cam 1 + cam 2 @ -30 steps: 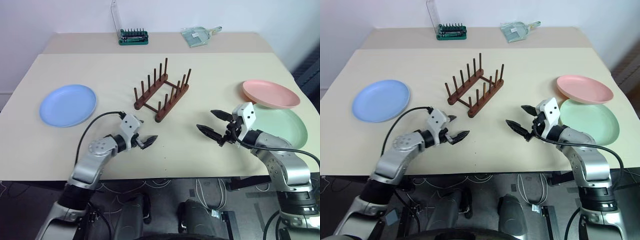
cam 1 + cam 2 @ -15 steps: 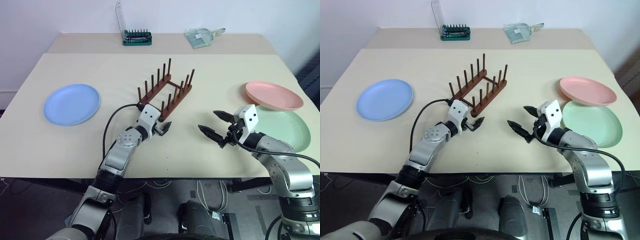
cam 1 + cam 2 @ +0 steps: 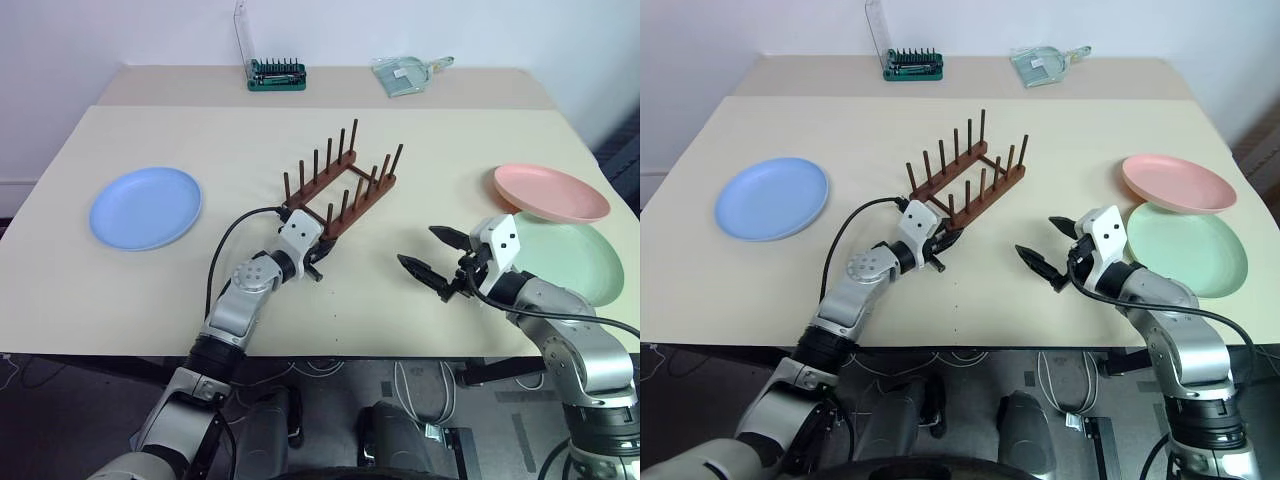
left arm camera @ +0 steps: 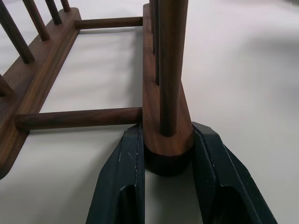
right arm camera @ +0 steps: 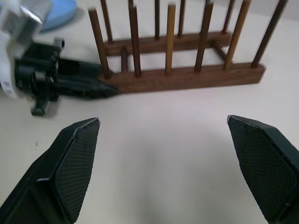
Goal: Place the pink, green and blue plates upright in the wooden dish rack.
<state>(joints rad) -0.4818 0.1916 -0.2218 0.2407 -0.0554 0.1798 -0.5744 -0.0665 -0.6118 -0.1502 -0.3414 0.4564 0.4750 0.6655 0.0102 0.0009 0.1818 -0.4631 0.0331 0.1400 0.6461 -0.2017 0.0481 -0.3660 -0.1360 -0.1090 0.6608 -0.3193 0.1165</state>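
A large rectangular table with a matte beige top stands against a plain white wall. Beneath the table's near edge, a dark grey floor is crossed by loose white and black cables. Soft, even light leaves faint shadows on the tabletop.

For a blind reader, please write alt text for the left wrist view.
The left end effector is closed on the near end of one rail of the rack, a black finger on each side. Its pegs stand upright on a beige table.
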